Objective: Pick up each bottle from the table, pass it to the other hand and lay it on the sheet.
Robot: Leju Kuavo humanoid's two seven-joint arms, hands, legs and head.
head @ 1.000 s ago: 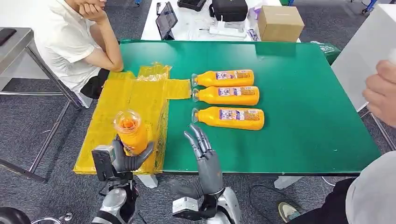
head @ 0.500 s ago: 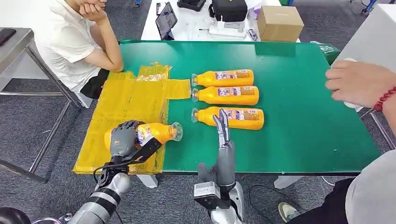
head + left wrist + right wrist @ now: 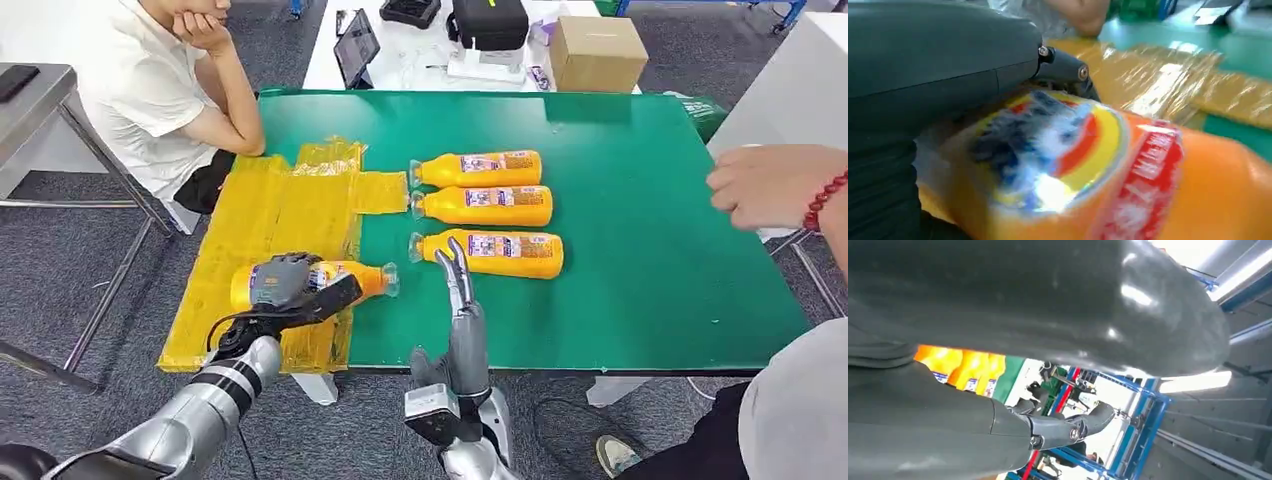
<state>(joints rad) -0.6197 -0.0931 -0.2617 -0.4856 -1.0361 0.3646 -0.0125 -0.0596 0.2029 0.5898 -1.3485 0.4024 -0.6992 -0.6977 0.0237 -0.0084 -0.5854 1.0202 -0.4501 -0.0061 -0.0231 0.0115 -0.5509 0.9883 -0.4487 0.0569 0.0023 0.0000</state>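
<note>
left hand (image 3: pixel 282 283) is releasing the bottle (image 3: pixel 345 279) on the sheet (image 3: pixel 290 210); right hand (image 3: pixel 458 285) open. your release may roll it off the edge.

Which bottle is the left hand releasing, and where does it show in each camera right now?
Head view: that bottle lies on its side on the yellow sheet, under the left hand.
Left wrist view: its label and orange body, close up.
Right wrist view: not in it.
Shared landmark: yellow sheet.
</note>
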